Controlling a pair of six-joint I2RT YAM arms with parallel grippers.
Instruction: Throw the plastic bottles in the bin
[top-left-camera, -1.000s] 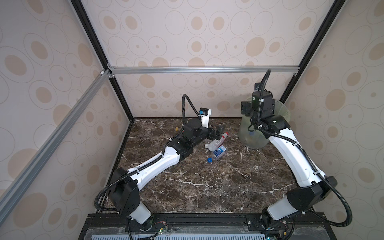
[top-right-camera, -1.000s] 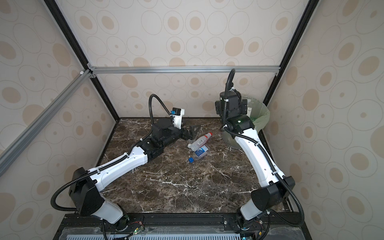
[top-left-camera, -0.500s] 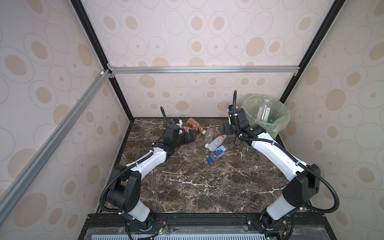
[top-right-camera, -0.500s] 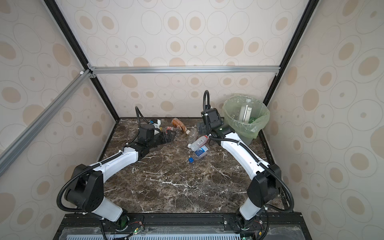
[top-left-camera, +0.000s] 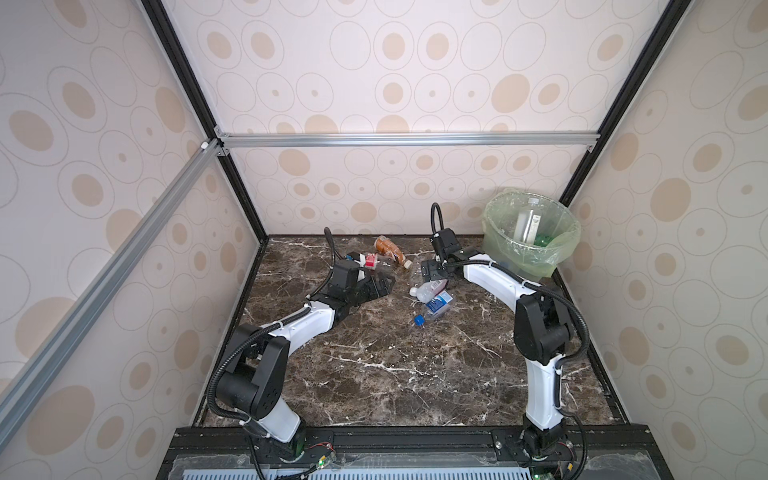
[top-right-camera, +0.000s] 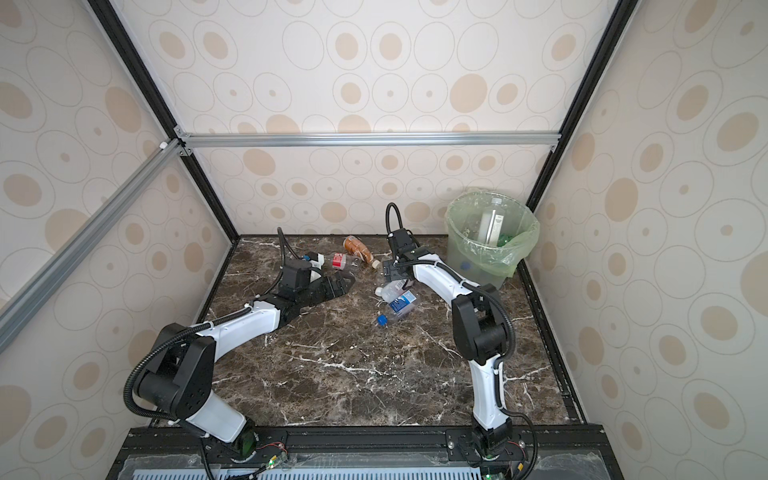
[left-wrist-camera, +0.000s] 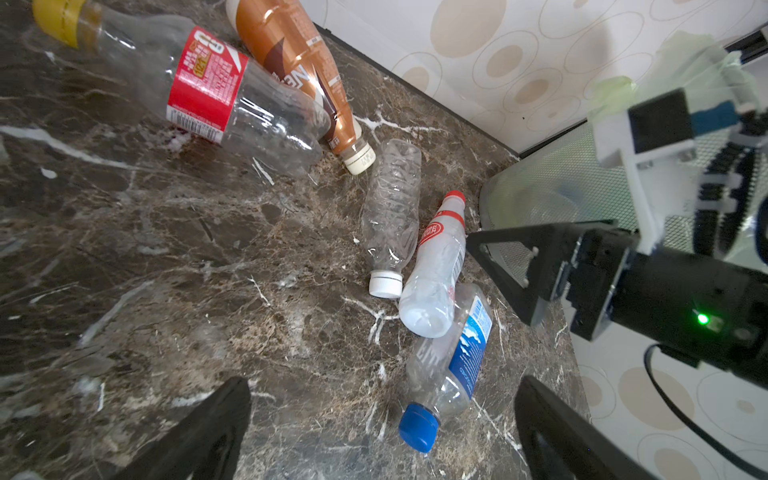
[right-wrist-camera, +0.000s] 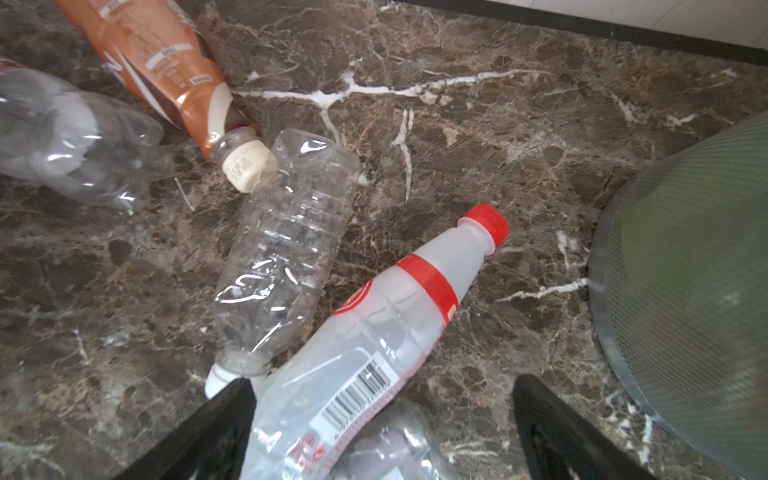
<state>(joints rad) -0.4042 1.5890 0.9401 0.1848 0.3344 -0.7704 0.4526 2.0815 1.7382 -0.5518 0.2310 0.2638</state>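
Red-capped bottle (right-wrist-camera: 395, 316) base cut off inside spread right pincer (right-wrist-camera: 380, 384).

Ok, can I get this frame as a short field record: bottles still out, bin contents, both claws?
surface: marble table
bottles out: five, all lying down
which: red-labelled bottle; brown-labelled bottle; crushed clear bottle; red-capped bottle; blue-labelled bottle
overlap: red-capped bottle's base lies over blue-labelled bottle
bin: far right corner, tall clear bottle leaning inside
left claw: open, empty
right claw: open, over red-capped bottle
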